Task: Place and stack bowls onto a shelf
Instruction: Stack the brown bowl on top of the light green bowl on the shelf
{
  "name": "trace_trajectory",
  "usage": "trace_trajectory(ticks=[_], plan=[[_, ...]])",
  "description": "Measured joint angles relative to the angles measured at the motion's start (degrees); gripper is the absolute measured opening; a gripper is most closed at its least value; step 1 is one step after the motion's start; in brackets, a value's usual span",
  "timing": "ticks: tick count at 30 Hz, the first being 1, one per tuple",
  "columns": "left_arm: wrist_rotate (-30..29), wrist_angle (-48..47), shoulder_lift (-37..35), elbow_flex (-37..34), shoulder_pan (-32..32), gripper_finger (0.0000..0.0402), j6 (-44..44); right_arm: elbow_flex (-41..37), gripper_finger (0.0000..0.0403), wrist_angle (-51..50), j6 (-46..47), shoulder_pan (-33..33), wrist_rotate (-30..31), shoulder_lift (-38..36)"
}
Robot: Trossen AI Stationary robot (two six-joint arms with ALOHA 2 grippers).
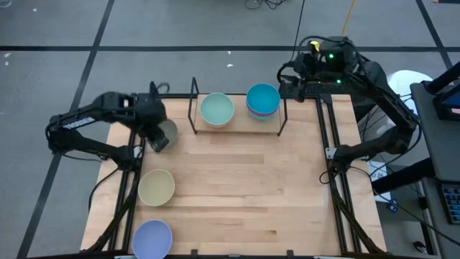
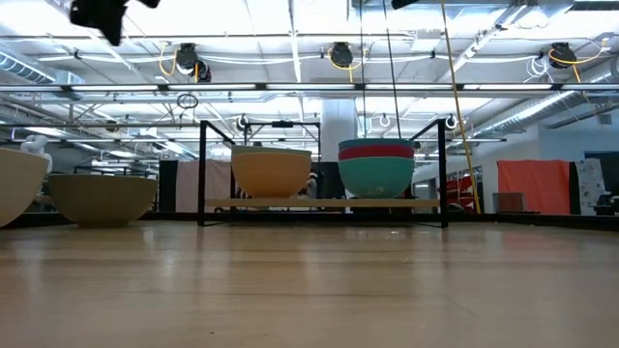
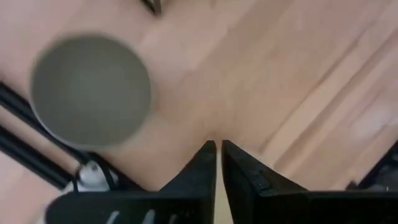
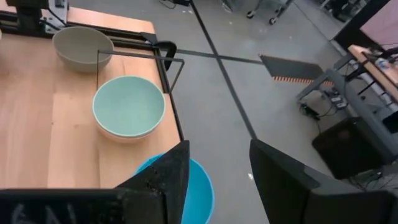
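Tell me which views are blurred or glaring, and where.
Left wrist view: the grey-olive bowl and the table boards are soft and smeared, while the left tool stays fairly crisp. Low view: bright ceiling lights backlight the shelf, and the near tabletop carries a sheen. High and right wrist views: evenly lit and sharp.

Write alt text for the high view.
Seen from above, the left gripper hovers over a grey-olive bowl at the wooden table's left edge. The shelf at the back holds a mint bowl and a teal-topped stack; yellow and lavender bowls wait nearer.
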Motion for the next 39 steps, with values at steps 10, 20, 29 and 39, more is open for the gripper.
trace_trajectory(ticks=[10,20,29,39], plan=[[1.6,0.1,-0.6,-5.3,-8.7,0.0024,-9.2,0.0,0.0162,0.0,-2.1,-0.1,0.0,-0.9],[5.6,3.5,-0.5,-15.7,-12.4,0.0082,-15.4,0.0,0.0162,0.0,-0.6,-0.1,-0.1,-0.9],[10.3,24.3,-0.5,-26.3,-18.1,0.0108,-34.4,0.0,0.0162,0.0,-0.5,-0.1,-0.1,-0.9],[6.4,29.9,-0.5,-30.4,-26.0,0.0108,-52.9,0.0,0.0162,0.0,-1.0,-0.1,-0.1,-0.9]])
